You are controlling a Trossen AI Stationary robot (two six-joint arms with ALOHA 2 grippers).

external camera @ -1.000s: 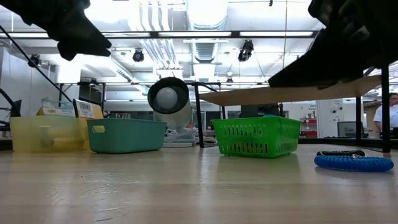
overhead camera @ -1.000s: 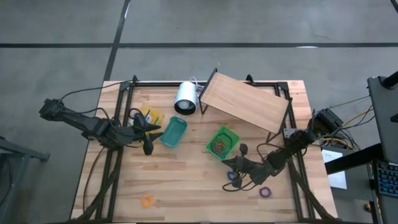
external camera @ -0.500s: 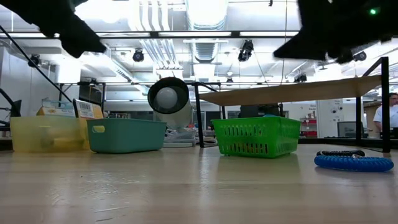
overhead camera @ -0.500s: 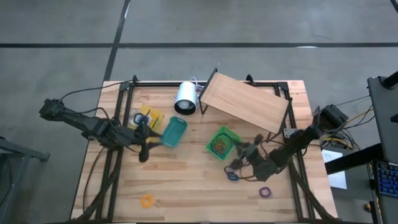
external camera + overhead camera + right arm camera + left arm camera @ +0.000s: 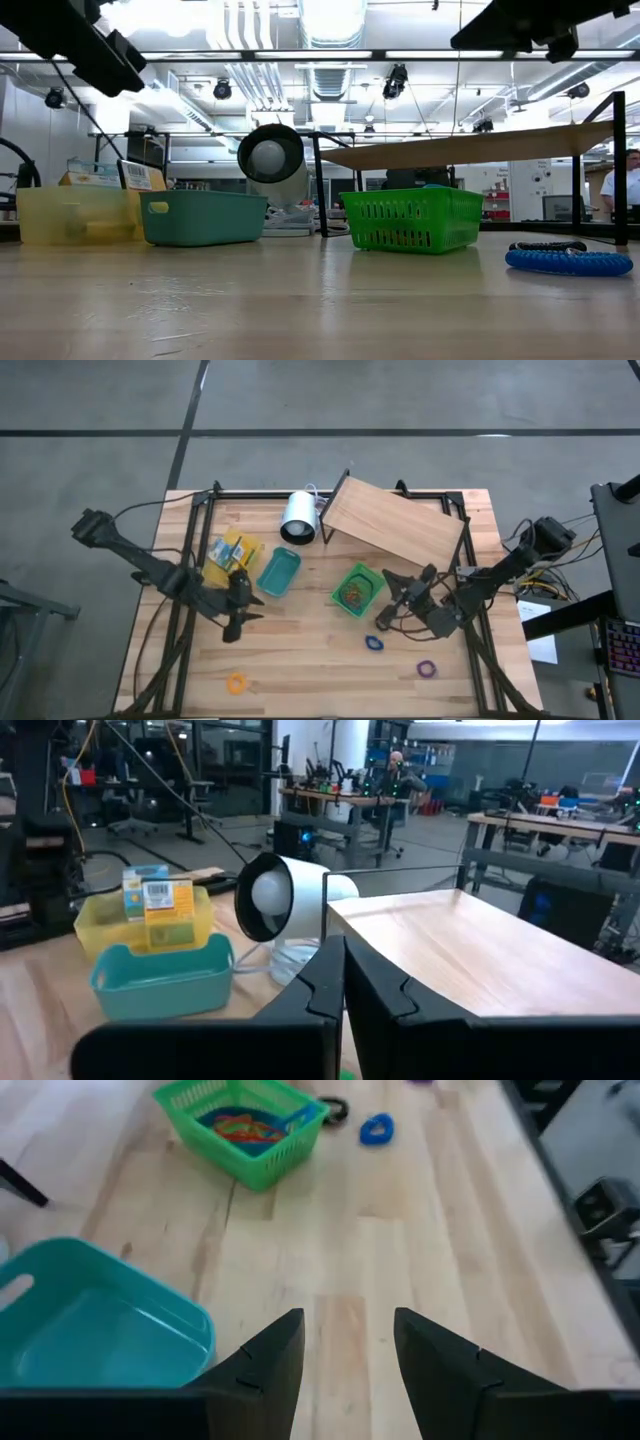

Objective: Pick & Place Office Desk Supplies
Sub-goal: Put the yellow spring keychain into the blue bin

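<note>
My left gripper (image 5: 248,612) hangs open over bare wood (image 5: 350,1280), just on the near side of the teal bin (image 5: 279,572), with nothing between its fingers. My right gripper (image 5: 392,588) is shut and lifted, pointing level beside the green basket (image 5: 357,588); its fingers (image 5: 343,975) show nothing between them. The basket holds coloured rubber bands (image 5: 245,1125). A blue band (image 5: 375,643), a purple band (image 5: 427,668) and an orange band (image 5: 237,683) lie flat on the table. Small yellow boxes (image 5: 160,900) stand in the yellow bin (image 5: 232,552).
A white cylinder (image 5: 298,517) lies at the far side next to the slanted wooden board (image 5: 395,530) on its black frame. A thin black loop (image 5: 548,246) lies behind the blue band (image 5: 568,262). Bare wood stretches along the near edge (image 5: 320,680).
My right gripper has risen off the table from beside the blue band and tipped up to level, moving toward the far side; it stays shut, and the band stays on the wood. My left gripper has swung from beside the teal bin toward the near edge, turning as it went.
</note>
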